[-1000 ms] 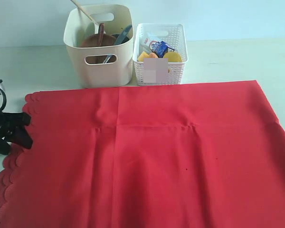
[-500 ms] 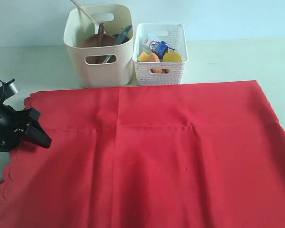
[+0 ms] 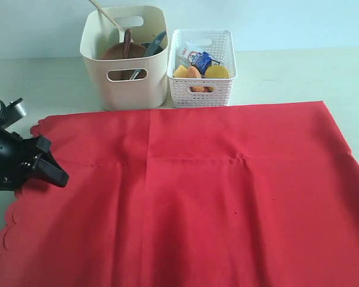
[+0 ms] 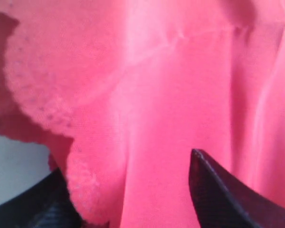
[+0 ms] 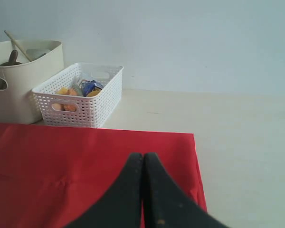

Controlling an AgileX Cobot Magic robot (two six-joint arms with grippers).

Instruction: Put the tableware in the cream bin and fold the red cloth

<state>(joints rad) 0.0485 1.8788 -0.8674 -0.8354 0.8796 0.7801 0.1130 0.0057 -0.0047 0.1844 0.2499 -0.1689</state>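
Observation:
The red cloth [image 3: 215, 197] lies spread flat over most of the table, its scalloped edge at the left. My left gripper [image 3: 52, 161] stands open over that scalloped edge, one finger on each side of a stretch of cloth [image 4: 133, 95]; the jaws are wide apart and not closed on it. The cream bin [image 3: 125, 89] at the back holds the tableware: a brown plate [image 3: 115, 52], a dark spoon [image 3: 127, 40] and pale chopsticks [image 3: 105, 13] sticking out. My right gripper [image 5: 143, 155] is shut and empty, held back on the near side, well short of the cloth's far right corner [image 5: 180, 142]; the exterior view does not show it.
A white lattice basket [image 3: 200, 89] with food and a milk carton [image 3: 200, 61] stands right of the cream bin. Bare pale table [image 3: 299, 78] runs behind the cloth and along its right side [image 5: 247, 156].
My left gripper has moved right from the table's left edge onto the scalloped edge of the cloth, and that edge has shifted slightly right. The jaws stayed open.

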